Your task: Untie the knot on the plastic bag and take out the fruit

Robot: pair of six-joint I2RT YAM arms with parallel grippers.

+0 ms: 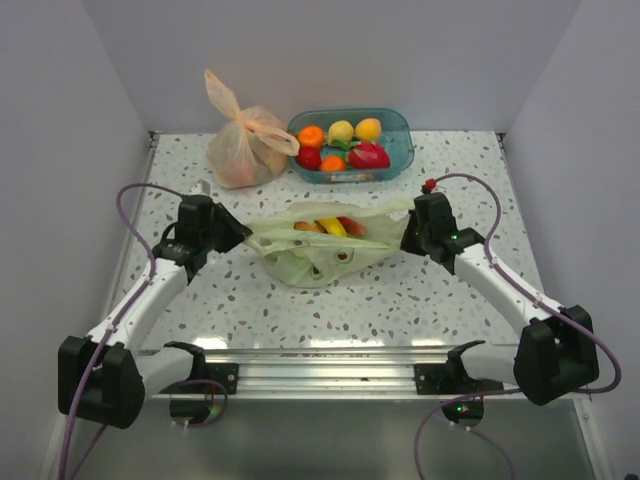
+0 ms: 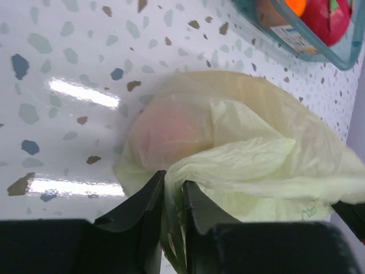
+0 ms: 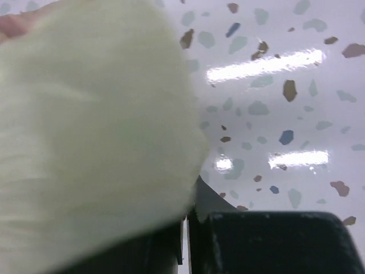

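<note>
The pale green plastic bag [image 1: 320, 245] lies stretched between my two grippers in the middle of the table. Its mouth gapes open at the top, and no knot shows. Inside it I see a yellow banana [image 1: 331, 227] and pink-orange fruit [image 1: 351, 226]. My left gripper [image 1: 240, 233] is shut on the bag's left edge; in the left wrist view [image 2: 173, 188] the green film [image 2: 256, 160] is pinched between the fingers, with a pink peach [image 2: 168, 134] showing through. My right gripper [image 1: 408, 237] is shut on the bag's right edge; the film [image 3: 97, 131] fills the left half of the right wrist view.
A blue basket [image 1: 396, 150] with several fruits stands at the back; its corner shows in the left wrist view [image 2: 308, 45]. A tied peach-orange bag [image 1: 240, 140] sits to its left. The walls close in on both sides.
</note>
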